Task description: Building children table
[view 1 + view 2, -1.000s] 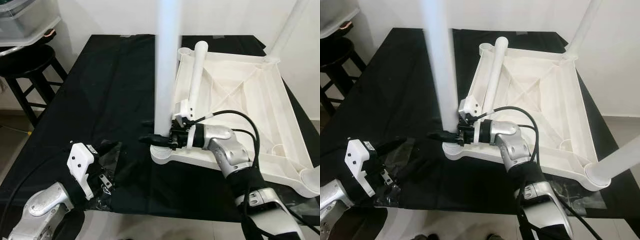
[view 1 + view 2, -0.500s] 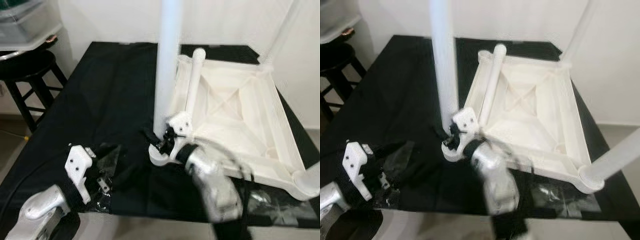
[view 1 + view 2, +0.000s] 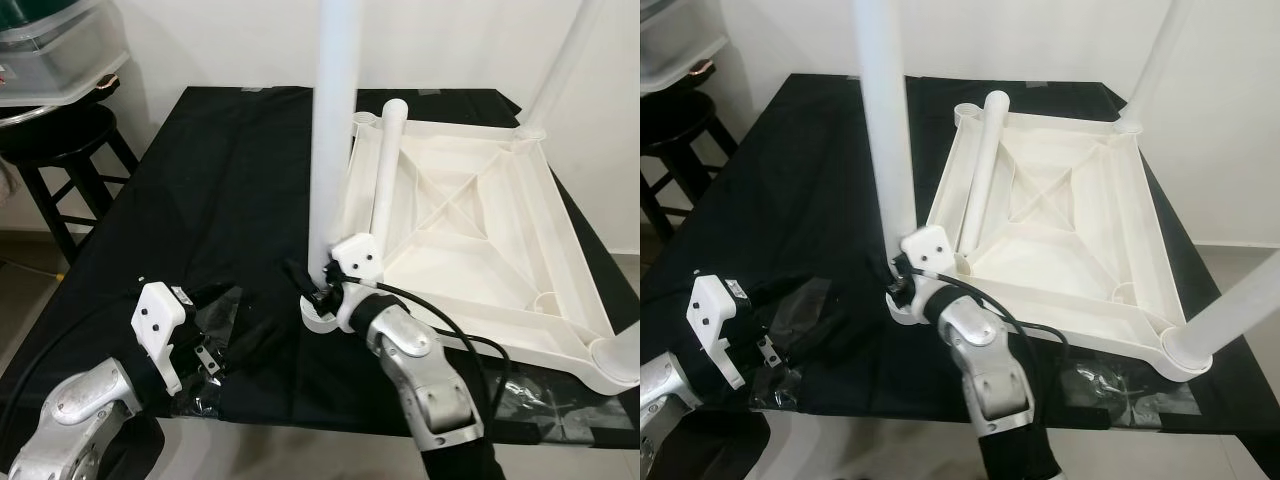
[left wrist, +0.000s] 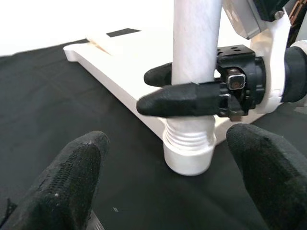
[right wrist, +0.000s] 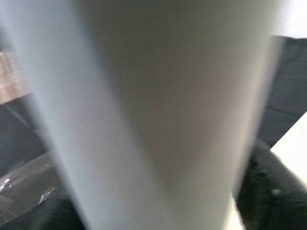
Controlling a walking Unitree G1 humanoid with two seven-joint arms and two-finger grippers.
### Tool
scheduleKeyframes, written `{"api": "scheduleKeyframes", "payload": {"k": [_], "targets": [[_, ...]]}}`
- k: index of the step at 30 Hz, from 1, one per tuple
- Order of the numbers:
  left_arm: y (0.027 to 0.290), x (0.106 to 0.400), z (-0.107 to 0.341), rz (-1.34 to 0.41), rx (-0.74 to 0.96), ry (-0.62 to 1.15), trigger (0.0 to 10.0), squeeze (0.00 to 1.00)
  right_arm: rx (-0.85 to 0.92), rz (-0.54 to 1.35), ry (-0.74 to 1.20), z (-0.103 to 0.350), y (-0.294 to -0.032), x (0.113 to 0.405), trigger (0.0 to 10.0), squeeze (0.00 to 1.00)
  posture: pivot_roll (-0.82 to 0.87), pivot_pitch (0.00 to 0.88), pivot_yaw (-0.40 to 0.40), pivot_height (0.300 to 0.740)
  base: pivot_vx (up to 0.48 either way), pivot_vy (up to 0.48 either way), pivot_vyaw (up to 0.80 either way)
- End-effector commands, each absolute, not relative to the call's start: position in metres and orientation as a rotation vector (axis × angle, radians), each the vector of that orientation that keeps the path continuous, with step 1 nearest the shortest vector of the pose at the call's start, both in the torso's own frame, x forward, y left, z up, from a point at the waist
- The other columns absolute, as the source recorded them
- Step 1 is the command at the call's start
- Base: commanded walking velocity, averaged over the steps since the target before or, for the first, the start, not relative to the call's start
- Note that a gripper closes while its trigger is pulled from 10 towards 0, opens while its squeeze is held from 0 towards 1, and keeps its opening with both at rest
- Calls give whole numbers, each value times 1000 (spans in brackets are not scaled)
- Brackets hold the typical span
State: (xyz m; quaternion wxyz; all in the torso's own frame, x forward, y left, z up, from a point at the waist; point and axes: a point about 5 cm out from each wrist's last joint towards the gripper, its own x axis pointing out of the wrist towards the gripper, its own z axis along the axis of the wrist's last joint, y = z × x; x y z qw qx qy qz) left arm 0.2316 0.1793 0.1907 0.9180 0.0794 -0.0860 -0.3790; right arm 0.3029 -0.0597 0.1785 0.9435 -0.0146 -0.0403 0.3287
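I had the white children's table top point(image 3: 470, 215) lying upside down on the black cloth point(image 3: 215, 180), and I took it as my landmark. At its near-left corner one white table leg point(image 3: 335, 120) stood upright in its socket point(image 4: 188, 155). The right gripper point(image 4: 165, 88) was clamped around that leg just above the ribbed collar, one black finger point(image 4: 184, 99) in front of the tube and the other behind it. That grip was plain from the left wrist camera; the head cameras mostly gave me the white wrist housing pressed against the leg's base. The right wrist camera offered only a blurred white tube up close.

A loose leg point(image 3: 385, 165) lay inside the top along its left edge. Two more legs stood at the far-right corner point(image 3: 560, 70) and near-right corner point(image 3: 1240, 310).

The left gripper point(image 3: 215, 335) sat low over the cloth to the left of the top, beside a clear plastic bag point(image 3: 215, 320); its fingers point(image 4: 72, 179) were spread wide and held nothing. A black stool point(image 3: 60, 150) stood beyond the cloth's left edge.
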Motion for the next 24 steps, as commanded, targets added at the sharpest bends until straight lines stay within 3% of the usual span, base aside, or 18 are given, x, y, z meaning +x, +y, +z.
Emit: {"api": "scheduleKeyframes", "payload": {"k": [1,2,3,6,7,12,24], "targets": [[182,231,193,-786,182,-162,10000,0,4,729,-103,186,-58,301,10000,1000,39,174,11,740,0,0,0],[179,233,196,-810,195,-172,10000,0,-8,797,-125,190,-59,302,10000,1000,39,169,7,740,0,0,0],[176,235,202,-862,223,-189,10000,0,-48,923,-145,196,-60,300,10000,918,38,166,4,740,0,0,0],[174,235,205,-884,235,-195,10000,0,-67,976,-147,197,-60,299,10000,918,38,165,2,740,0,0,0],[174,237,210,-908,253,-203,10000,0,-95,1019,-145,197,-62,299,10000,0,40,162,-2,740,0,0,0],[179,254,258,-1052,365,-280,10000,0,-209,1118,-134,198,-75,302,10000,0,48,148,-6,740,0,0,0],[189,246,298,-1303,437,-258,10000,0,-203,1148,-136,197,-80,304,10000,0,42,144,8,740,0,0,0]]}}
